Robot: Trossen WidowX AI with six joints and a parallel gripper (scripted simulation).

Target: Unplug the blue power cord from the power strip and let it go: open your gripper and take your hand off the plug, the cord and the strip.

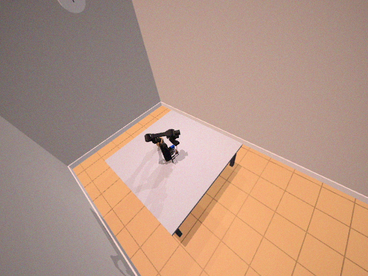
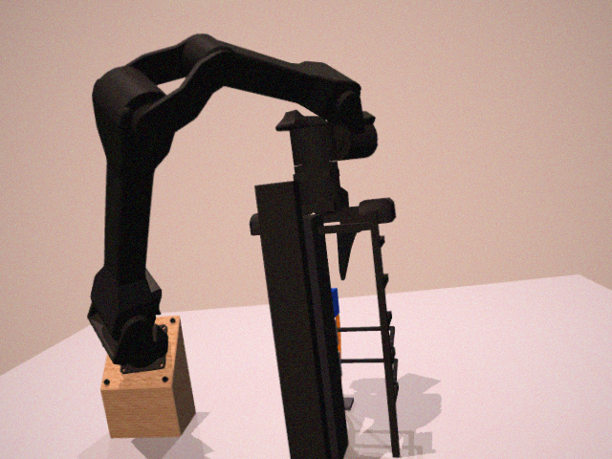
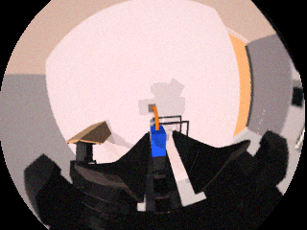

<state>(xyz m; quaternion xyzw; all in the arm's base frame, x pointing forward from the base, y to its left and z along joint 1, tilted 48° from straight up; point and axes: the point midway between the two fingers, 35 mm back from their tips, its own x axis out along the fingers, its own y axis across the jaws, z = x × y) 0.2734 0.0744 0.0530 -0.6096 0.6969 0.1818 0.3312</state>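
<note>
- Our hand [image 2: 345,256] hangs above the blue plug [image 2: 334,302], fingers parted and gripping nothing.
- The plug sits beside the tall black power strip [image 2: 296,316] on the desk [image 2: 493,345].

Mostly hidden in the exterior view behind the dark upright panel [image 2: 296,320]: blue plug [image 2: 334,300], showing only as a thin sliver along the panel's right edge. Likewise the orange piece [image 2: 338,333] just under it. Panel's foot cut off by the bottom edge. Far too small in the top view to separate jaws, plug or cord within the dark cluster on the tabletop [image 1: 178,190]. Blurred and black across the lower wrist view, with the plug's lower end buried there. Power strip seen in the exterior view as that dark upright panel.
</note>
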